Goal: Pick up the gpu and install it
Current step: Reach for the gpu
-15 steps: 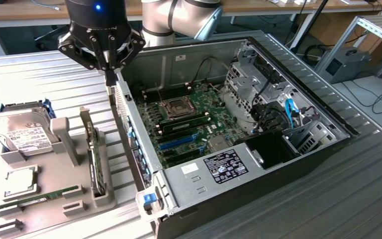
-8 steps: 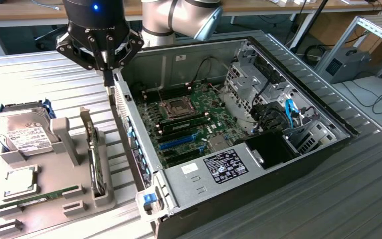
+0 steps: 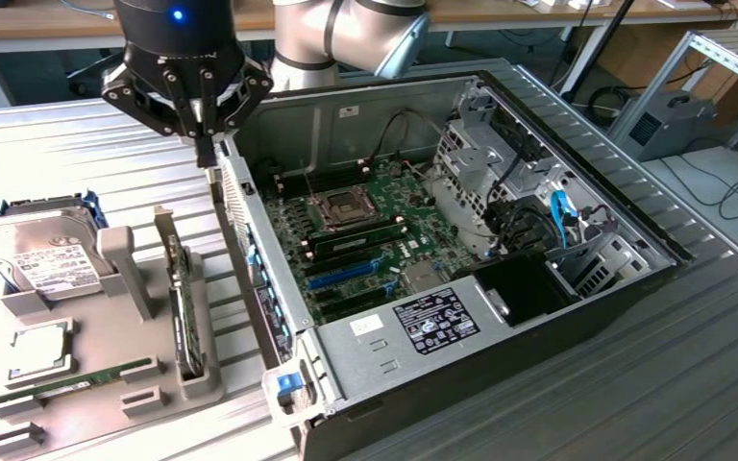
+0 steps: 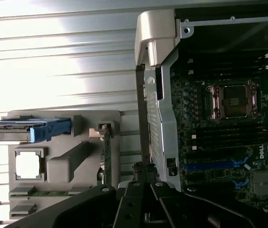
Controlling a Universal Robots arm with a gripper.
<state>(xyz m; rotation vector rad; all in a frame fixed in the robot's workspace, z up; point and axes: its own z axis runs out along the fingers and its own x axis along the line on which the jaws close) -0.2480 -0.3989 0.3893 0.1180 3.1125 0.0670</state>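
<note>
Hand [image 3: 207,158]: black, on the Universal Robots arm. Its fingers were closed together on nothing, with the tips pointing down. It hovered over the far corner of the computer case's [image 3: 382,331] slotted rear wall, where that wall met the ribbed metal counter [image 3: 74,163]. In the wrist view the hand [image 4: 142,173] sat in line with the same wall.

Gpu [image 3: 184,312]: stood on its long edge in a slot of the grey parts holder [image 3: 119,264], untouched and well apart from the hand. From the hand it lay toward the near side of the exterior view and slightly to that view's left. Its long axis ran far to near, roughly parallel with the case's rear wall. The wrist view took the gpu [image 4: 107,156] edge-on, as a thin dark strip.

Surface: the holder rested flat on the counter, just beside the case. The card's slot looked narrow, so the card seemed likely to stay upright.

Room: a grey riser stood on one side of the card and the case wall rose on the other, so the flanks looked tight. The space above the card's top edge looked free.

Other holder contents: hard drive [image 3: 49,254] in a blue-edged cradle, processor [image 3: 38,351] lying flat, green memory stick [image 3: 74,379].

Case interior: motherboard [image 3: 382,221] exposed. The blue expansion slots [image 3: 343,276] carried no card, so installation was judged not yet begun.
</note>
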